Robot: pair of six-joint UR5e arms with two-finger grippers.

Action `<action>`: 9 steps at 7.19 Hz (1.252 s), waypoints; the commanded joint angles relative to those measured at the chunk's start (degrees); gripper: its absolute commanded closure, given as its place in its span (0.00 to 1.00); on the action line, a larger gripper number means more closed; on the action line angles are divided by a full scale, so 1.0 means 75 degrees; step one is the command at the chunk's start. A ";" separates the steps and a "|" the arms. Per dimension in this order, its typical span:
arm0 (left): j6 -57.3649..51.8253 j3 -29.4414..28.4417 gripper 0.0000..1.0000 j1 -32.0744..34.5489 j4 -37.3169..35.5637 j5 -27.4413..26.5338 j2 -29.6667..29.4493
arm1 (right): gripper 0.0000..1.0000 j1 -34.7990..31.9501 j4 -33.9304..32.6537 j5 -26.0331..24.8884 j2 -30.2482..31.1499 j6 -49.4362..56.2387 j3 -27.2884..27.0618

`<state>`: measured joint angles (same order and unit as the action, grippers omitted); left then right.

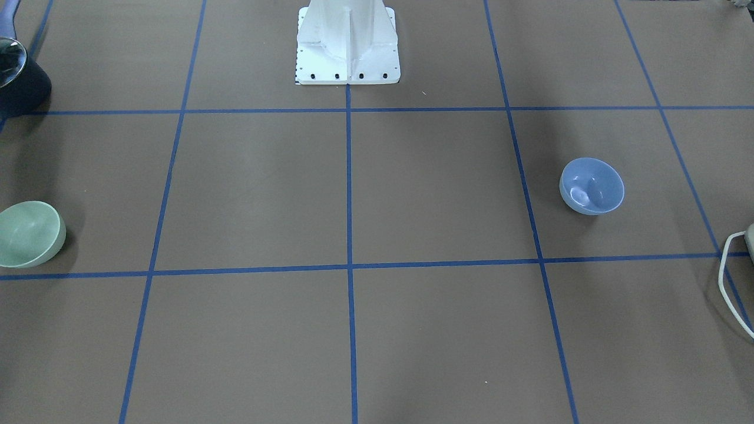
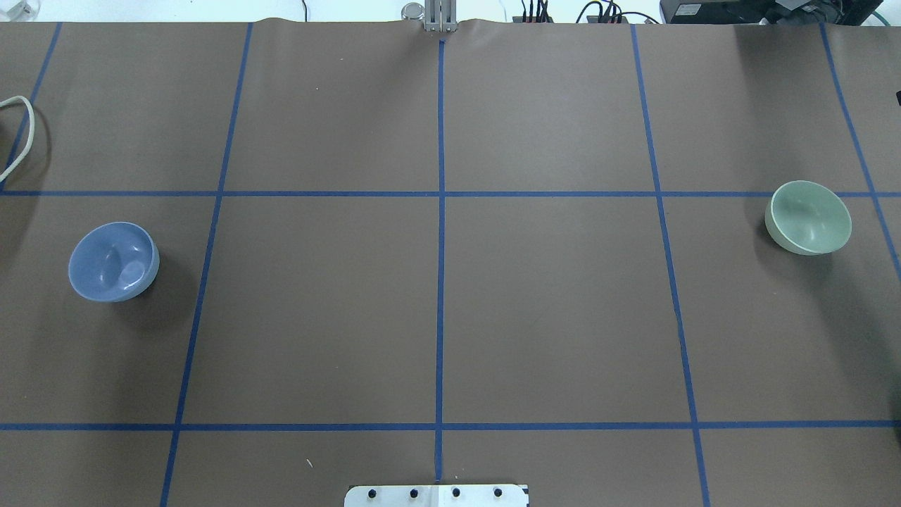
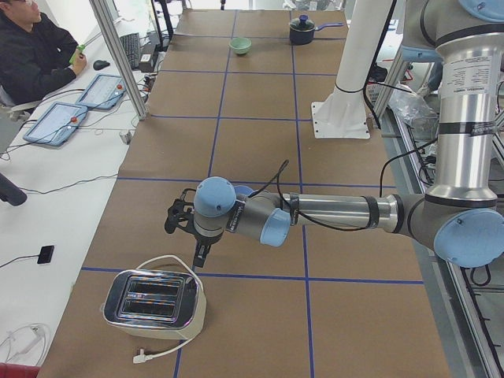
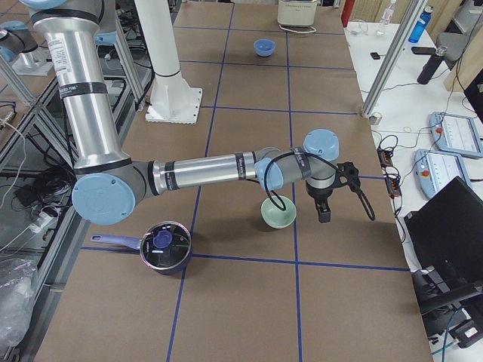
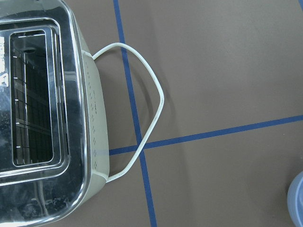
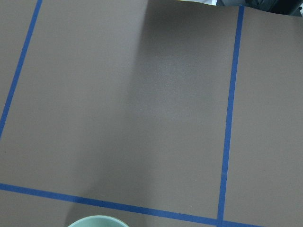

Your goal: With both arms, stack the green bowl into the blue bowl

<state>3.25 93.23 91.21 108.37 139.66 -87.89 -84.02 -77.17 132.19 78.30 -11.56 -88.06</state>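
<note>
At opposite table [image 2: 549,317] ends, green bowl [image 2: 808,217], blue bowl [image 2: 112,261], right arm [image 4: 204,172] lettering unreadable, both grippers' jaws open

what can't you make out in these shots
Left gripper: seen only in the left side view, small; but open.
Right gripper: only in the right side view; also open.
Blue bowl: left wrist view, cut off by the right edge.
Green bowl: right wrist view, only its rim above the bottom edge.
</note>
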 commanded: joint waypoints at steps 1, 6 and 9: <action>0.0000 0.0014 0.02 0.0003 0.0000 0.0000 0.0058 | 0.00 0.0000 0.0000 -0.0012 -0.0011 -0.0006 -0.0012; 0.0139 0.0284 0.02 -0.0020 -0.0023 0.0000 0.0199 | 0.00 0.0188 0.0536 -0.0270 0.0526 -0.0287 -0.0316; 0.1715 0.0284 0.03 -0.0590 0.0688 -0.0012 0.0211 | 0.00 0.0852 0.0445 -0.0351 0.0785 -0.0697 -0.0130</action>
<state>10.49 95.39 89.66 110.70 139.64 -86.43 -80.35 -73.87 129.99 83.12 -16.17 -89.73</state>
